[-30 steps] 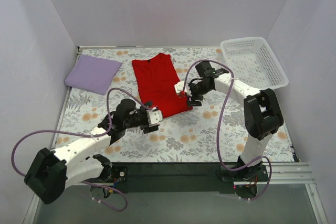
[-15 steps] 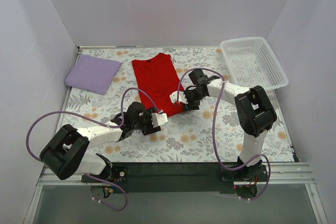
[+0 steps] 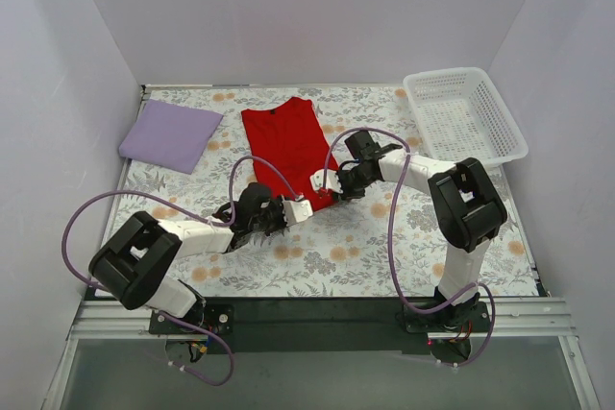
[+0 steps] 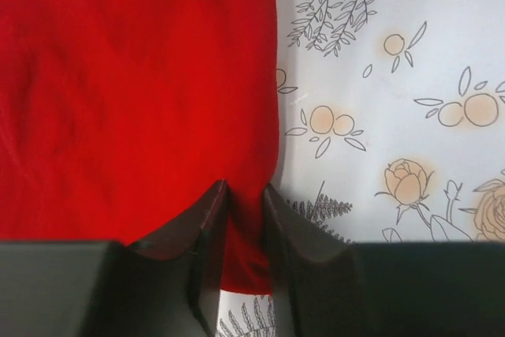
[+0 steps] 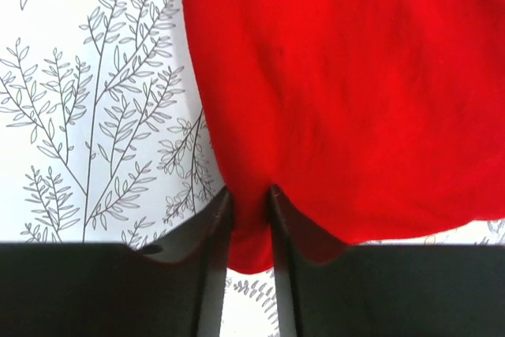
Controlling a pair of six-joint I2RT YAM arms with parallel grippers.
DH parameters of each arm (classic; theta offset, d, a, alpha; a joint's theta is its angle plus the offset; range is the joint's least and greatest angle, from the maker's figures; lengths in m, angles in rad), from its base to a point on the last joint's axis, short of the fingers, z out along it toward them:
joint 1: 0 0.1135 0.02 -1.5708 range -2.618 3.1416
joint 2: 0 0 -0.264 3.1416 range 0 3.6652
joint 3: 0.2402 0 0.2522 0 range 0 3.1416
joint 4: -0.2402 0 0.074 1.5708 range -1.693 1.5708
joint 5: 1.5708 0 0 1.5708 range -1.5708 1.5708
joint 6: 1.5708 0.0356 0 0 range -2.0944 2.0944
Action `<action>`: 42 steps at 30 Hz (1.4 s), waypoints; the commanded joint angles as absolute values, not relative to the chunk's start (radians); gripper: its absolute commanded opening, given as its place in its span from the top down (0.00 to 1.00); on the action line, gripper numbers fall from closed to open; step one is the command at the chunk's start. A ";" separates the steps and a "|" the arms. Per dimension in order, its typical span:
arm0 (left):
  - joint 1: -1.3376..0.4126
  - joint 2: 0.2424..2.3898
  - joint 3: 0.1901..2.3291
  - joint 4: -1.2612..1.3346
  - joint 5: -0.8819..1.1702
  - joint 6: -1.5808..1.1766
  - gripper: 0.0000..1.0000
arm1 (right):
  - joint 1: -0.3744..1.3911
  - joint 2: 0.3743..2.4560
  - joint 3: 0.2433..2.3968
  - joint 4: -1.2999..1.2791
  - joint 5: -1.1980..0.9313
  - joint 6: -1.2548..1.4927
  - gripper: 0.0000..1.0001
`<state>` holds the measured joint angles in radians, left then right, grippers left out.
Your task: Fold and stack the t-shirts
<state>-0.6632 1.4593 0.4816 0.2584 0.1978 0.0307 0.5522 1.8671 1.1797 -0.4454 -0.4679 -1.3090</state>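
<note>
Left gripper [image 4: 245, 199] drawn down to a narrow slit, dark fingers [image 4: 201, 222] pinching a thin fold of the bright red short-sleeved cloth t-shirt [image 4: 134, 76] at its near hem, just beside one side edge of the cloth. Right gripper [image 5: 248, 203] likewise almost closed, a tongue of the same red hem clamped between its fingers, just beside the other side edge. Cloth slightly puckered around each pinch, otherwise smooth and flat in both wrist views. From above: both grippers low at the table surface, set at the two near corners of the red shirt, left one at the near-left corner, right one at the near-right corner, close to one another. Both arms reaching forward and inward from their bases, purple cables [image 3: 86, 218] looping beside them. Red shirt lying lengthwise around the middle of the white floral-printed table covering [image 3: 384, 237], collar end toward the far wall, outline a narrow strip. Pale lilac cloth t-shirt [image 3: 171, 134] folded to a flat rectangle at the far-left corner of the table, well apart from the red one and from both grippers. White plastic lattice basket [image 3: 465, 74] at the far-right corner, apart from both shirts.
</note>
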 commanded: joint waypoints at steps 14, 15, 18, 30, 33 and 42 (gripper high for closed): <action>-0.759 1.243 0.416 0.054 0.388 0.006 1.00 | 0.557 1.731 1.031 -0.662 -0.506 -1.304 0.99; -0.806 1.221 0.413 0.025 0.405 -0.023 1.00 | 0.557 1.679 1.008 -0.684 -0.515 -1.333 0.99; -0.920 1.134 0.416 -0.101 0.428 -0.127 1.00 | 0.557 1.548 0.904 -0.742 -0.557 -1.341 0.99; -1.065 0.923 0.423 -0.195 0.286 -0.237 1.00 | 0.558 1.371 0.999 -0.819 -0.606 -1.200 0.99; -0.892 0.934 0.437 -0.103 0.305 -0.200 1.00 | 0.557 1.518 1.192 -0.812 -0.609 -1.140 0.99; -0.413 1.136 0.583 0.218 0.442 -0.175 1.00 | 0.555 1.977 1.805 -0.755 -0.546 -0.930 0.99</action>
<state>-0.4965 1.0657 0.5072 0.0578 0.3870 -0.1902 0.5610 1.8847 1.6558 -0.8009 -0.5720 -1.0435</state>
